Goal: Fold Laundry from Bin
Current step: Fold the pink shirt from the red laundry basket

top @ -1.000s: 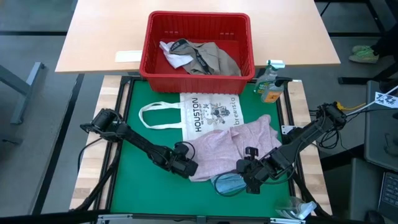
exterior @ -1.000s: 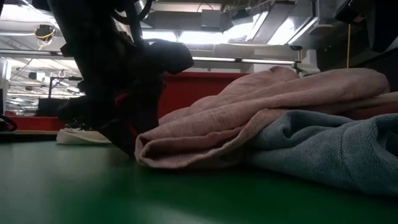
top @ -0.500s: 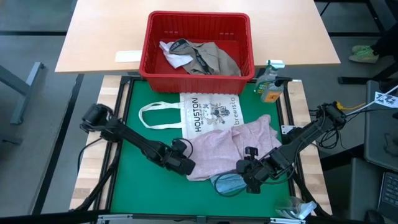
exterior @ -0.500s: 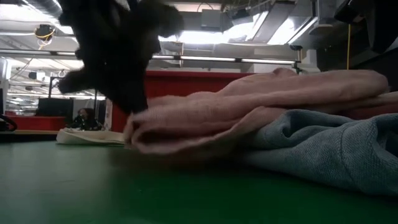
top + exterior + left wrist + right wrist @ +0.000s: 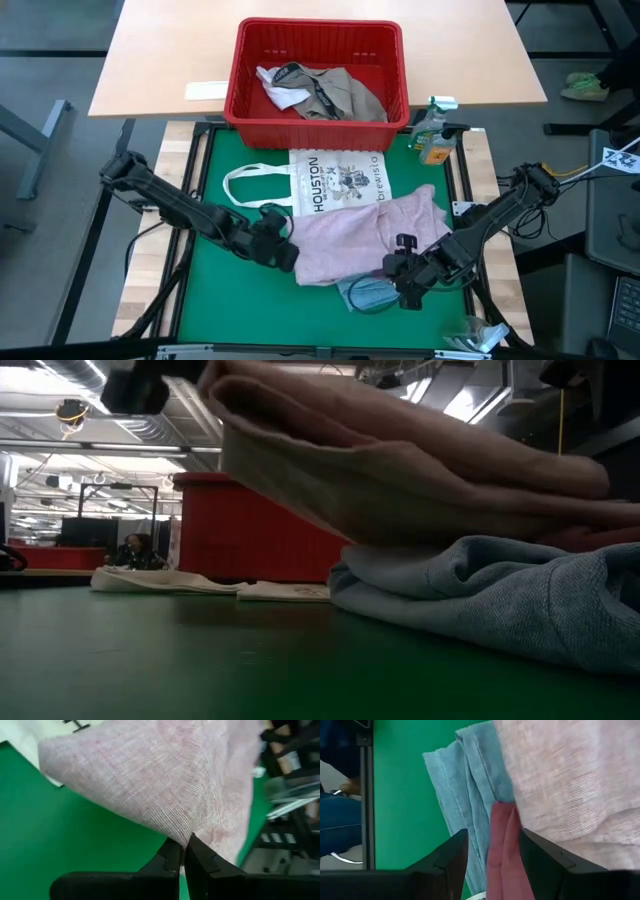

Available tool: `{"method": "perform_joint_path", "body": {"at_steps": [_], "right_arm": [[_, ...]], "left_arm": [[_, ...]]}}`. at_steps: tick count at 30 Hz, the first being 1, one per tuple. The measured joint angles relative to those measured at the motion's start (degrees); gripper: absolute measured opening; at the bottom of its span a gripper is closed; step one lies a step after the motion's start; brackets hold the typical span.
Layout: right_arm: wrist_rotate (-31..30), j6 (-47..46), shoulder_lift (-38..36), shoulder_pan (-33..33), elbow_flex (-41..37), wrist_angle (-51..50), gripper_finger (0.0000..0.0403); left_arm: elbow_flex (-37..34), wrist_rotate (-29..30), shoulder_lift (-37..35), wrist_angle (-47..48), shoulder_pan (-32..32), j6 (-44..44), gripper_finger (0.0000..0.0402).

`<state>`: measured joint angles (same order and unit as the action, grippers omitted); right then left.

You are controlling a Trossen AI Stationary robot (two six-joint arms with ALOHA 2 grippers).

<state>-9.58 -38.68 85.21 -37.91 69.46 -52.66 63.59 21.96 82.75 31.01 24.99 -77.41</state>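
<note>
1. Since a second ago, my left gripper [image 5: 282, 250] has closed on the near left corner of the pink garment [image 5: 365, 240] and is lifting it; in the low view that edge [image 5: 400, 460] is now hanging clear of the green mat [image 5: 240, 300], where before it was lying flat.
2. In the left wrist view, my two fingers [image 5: 172, 857] are meeting tightly with a pinch of the pink weave between them, and the cloth is fanning away from them in a taut sheet.
3. My right gripper [image 5: 405, 285] is waiting at the garment's near right edge with its fingers spread, gripping nothing; the right wrist view is showing maroon cloth [image 5: 502, 845] and a blue garment [image 5: 465, 785] between and beyond them.
4. To do this step well, I judge I should be raising the corner slowly and keeping the pinch deep, so the thin cloth is not slipping out, and watching that the blue garment [image 5: 365, 295] beneath is not dragging along.
5. The pink garment is looking thin, loosely woven and wrinkled; it is lying on the mat, overlapping the near edge of the white tote bag [image 5: 335, 180].
6. The red bin [image 5: 318, 70] is standing beyond the mat on the wooden table, holding white and khaki pieces [image 5: 330, 90].
</note>
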Motion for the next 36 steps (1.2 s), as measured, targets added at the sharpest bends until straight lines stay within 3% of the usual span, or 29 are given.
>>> {"method": "perform_joint_path", "body": {"at_steps": [11,19,27,29,36], "right_arm": [[-1.25,-0.02,-3.91,0.02,0.02,-0.03,0.0175],[0.15,-0.08,-4.11,0.02,0.02,-1.13,0.0175],[-0.38,-0.34,-4.99,0.04,0.04,-3.42,0.0175],[-2.71,-0.14,-5.23,0.04,0.04,-3.15,0.0175],[-24.43,4.74,-4.15,1.40,0.04,0.64,0.0175]], "left_arm": [[0.02,1.44,-7.78,-0.78,3.21,-0.06,0.0001],[0.09,-1.09,-8.23,-0.34,8.37,-4.52,0.0000],[0.09,0.64,-8.21,0.30,11.43,-9.98,0.0002],[0.09,1.84,-8.21,0.14,11.40,-10.08,0.0005],[0.11,2.51,-7.84,0.22,10.14,-9.22,0.0008]]}}
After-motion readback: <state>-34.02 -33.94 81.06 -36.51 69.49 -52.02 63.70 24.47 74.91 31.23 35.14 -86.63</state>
